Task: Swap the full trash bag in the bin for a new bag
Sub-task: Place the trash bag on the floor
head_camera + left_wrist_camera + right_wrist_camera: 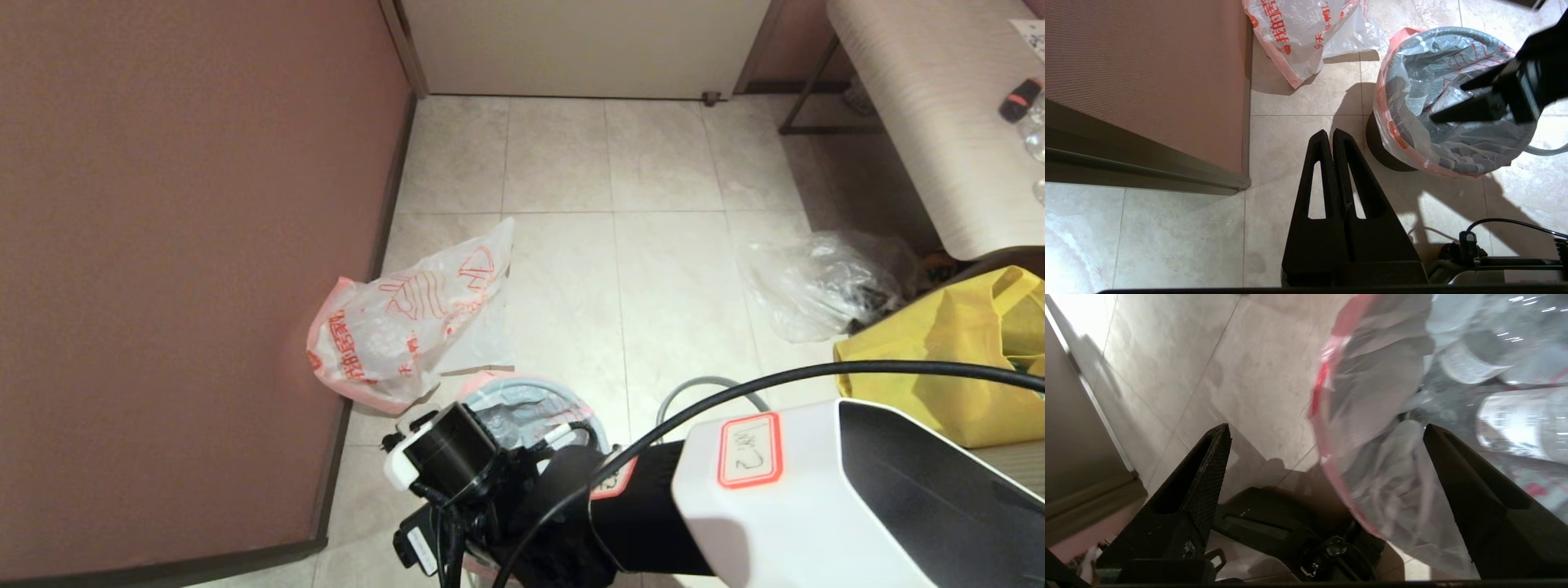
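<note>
We hold our right claw [1327,433] spread over the bin [1384,151], straddling the full trash bag's [1453,134] rim. Our left claw [1333,136], pressed together, hovers beside the bin; the new bag [392,327] lies beyond it.

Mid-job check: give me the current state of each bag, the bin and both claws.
Full trash bag: in the bin, edge folded over the rim, mouth open.
Bin: upright on the floor.
New bag: crumpled on the floor by the wall, untouched.
Clear bag: lying beside the yellow tote.
Right claw: open over the bin's mouth.
Left claw: shut, beside the bin, holding nothing.
</note>
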{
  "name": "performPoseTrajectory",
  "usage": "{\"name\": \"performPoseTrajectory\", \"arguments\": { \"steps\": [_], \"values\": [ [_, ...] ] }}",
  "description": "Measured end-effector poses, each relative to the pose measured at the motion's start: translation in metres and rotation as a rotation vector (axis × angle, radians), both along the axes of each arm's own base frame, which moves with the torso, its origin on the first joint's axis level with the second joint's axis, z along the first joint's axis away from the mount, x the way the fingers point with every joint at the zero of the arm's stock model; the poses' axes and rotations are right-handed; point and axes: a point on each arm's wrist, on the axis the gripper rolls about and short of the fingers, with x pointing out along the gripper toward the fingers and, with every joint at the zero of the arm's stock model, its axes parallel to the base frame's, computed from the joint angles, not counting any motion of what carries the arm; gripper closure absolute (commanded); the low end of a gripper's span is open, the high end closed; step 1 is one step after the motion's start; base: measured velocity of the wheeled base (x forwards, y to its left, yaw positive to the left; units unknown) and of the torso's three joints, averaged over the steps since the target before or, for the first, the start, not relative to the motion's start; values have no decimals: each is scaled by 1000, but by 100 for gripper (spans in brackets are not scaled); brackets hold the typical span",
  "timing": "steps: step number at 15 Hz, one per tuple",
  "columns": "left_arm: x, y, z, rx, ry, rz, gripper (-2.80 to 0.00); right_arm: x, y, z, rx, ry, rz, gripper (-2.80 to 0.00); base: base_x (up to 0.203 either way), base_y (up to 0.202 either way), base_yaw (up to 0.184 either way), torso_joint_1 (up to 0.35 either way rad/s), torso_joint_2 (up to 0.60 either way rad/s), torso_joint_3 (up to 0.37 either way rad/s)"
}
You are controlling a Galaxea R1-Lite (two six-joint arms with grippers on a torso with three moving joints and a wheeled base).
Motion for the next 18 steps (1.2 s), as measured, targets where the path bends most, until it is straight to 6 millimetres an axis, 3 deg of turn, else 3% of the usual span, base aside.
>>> {"name": "performPoseTrajectory", "arguments": {
  "steps": [1,4,7,10,12,14,18],
  "values": [
    [0,0,0,0,0,0,0,-1,3,-6,-6,2,-3,0,0,0,0,0,0,0],
    [0,0,0,0,0,0,0,9,-7,-4,6,14,-86,0,0,0,0,0,0,0],
    [0,0,0,0,0,0,0,19,-41,-8,-83,-5,-221,0,0,0,0,0,0,0],
    [0,0,0,0,0,0,0,46,-115,-11,-159,30,-453,0,0,0,0,0,0,0],
    [0,0,0,0,0,0,0,48,-166,-1,-184,55,-575,0,0,0,0,0,0,0],
    [0,0,0,0,0,0,0,38,-215,18,-208,32,-696,0,0,0,0,0,0,0],
    [0,0,0,1,0,0,0,-10,-298,74,-175,-60,-887,0,0,0,0,0,0,0]
  ]
}}
